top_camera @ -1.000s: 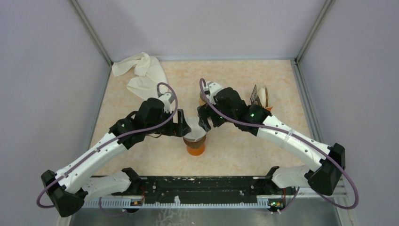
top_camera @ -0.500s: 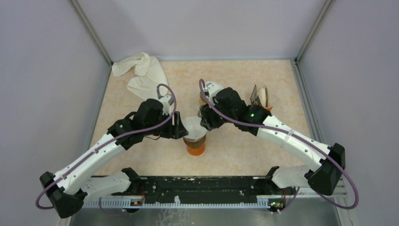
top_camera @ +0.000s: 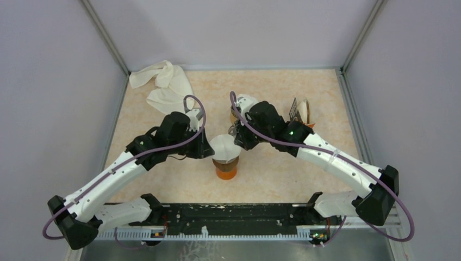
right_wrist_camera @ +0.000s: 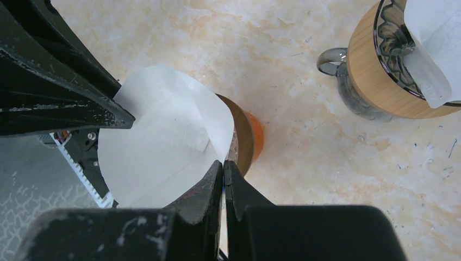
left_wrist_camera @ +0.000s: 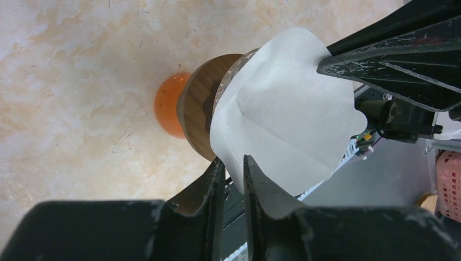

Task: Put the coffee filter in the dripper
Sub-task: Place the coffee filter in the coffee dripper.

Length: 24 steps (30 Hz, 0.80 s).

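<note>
Seemingly, left claw (left_wrist_camera: 234, 164) and right claw (right_wrist_camera: 224, 164) pinch opposite coffee filter (left_wrist_camera: 282, 103) edges over the dripper (left_wrist_camera: 197, 111).

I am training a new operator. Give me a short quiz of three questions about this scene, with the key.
1. True or false: a spare filter sits in the second dripper.
2. The right gripper pinches the filter at: A its edge, B its centre, C its tip.
3. Fill in: the cloth lies in the far ____ corner.
Key: 1 true; 2 A; 3 left.
</note>
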Each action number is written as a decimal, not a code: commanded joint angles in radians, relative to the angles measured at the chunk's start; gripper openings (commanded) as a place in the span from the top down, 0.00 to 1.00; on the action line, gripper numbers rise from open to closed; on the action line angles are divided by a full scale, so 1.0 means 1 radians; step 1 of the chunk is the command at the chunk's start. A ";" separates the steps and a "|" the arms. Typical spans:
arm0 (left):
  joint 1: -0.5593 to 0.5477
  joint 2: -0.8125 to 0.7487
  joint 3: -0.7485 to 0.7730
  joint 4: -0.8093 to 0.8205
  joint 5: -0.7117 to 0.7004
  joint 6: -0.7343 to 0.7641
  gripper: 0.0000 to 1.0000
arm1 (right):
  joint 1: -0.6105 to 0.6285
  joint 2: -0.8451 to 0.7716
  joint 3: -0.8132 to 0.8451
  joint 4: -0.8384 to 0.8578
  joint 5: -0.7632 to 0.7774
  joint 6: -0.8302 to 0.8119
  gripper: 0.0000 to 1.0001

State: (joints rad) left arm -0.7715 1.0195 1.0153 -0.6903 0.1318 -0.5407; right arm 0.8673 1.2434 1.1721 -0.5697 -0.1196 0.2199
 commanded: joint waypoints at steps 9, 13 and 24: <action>0.005 0.039 0.039 -0.031 -0.015 0.043 0.81 | -0.006 -0.025 -0.007 0.033 -0.065 0.023 0.97; 0.005 0.041 0.036 -0.051 -0.029 0.048 0.78 | -0.004 -0.024 -0.015 0.040 -0.069 0.028 0.97; 0.005 0.027 0.035 -0.051 -0.046 0.049 0.63 | -0.004 -0.027 -0.010 0.033 -0.038 0.027 0.89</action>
State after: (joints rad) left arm -0.7696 1.0569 1.0206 -0.7197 0.1009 -0.5060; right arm 0.8673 1.2434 1.1515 -0.5667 -0.1661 0.2401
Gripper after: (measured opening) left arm 0.346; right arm 0.085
